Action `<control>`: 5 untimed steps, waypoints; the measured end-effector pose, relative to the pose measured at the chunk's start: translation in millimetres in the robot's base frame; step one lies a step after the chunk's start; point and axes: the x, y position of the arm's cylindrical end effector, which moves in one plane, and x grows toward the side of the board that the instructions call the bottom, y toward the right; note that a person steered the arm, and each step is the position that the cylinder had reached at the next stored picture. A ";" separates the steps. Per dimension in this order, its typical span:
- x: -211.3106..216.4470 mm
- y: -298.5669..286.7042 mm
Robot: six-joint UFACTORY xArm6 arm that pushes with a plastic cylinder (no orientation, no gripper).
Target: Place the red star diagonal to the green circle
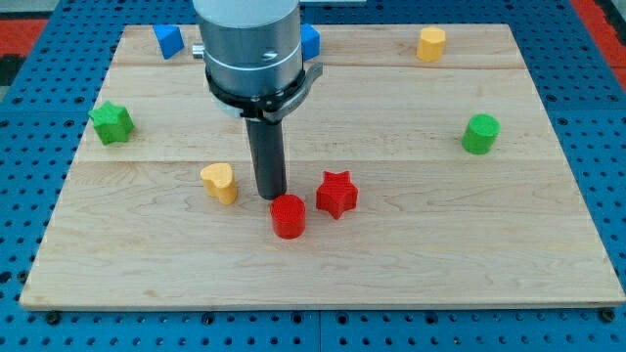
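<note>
The red star point(336, 194) lies a little below the board's middle. The green circle point(480, 133) stands far to the view's right, higher up. My tip point(271, 196) rests on the board just left of the red star, directly above a red circle point(288, 216) and right of a yellow heart point(220, 182). The tip is close to the red circle's top edge; contact cannot be told. A small gap separates the tip from the star.
A green star point(111, 122) sits at the view's left. A blue block point(168, 40) lies at top left, another blue block point(310, 41) is partly hidden behind the arm, and a yellow block point(430, 43) is at top right. The wooden board point(411, 264) lies on a blue pegboard.
</note>
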 end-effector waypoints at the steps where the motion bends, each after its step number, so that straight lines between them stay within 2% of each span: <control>1: 13.5 28.6; 2: 8.4 53.6; 3: -25.0 47.9; 4: -18.3 102.6; 5: 27.4 169.9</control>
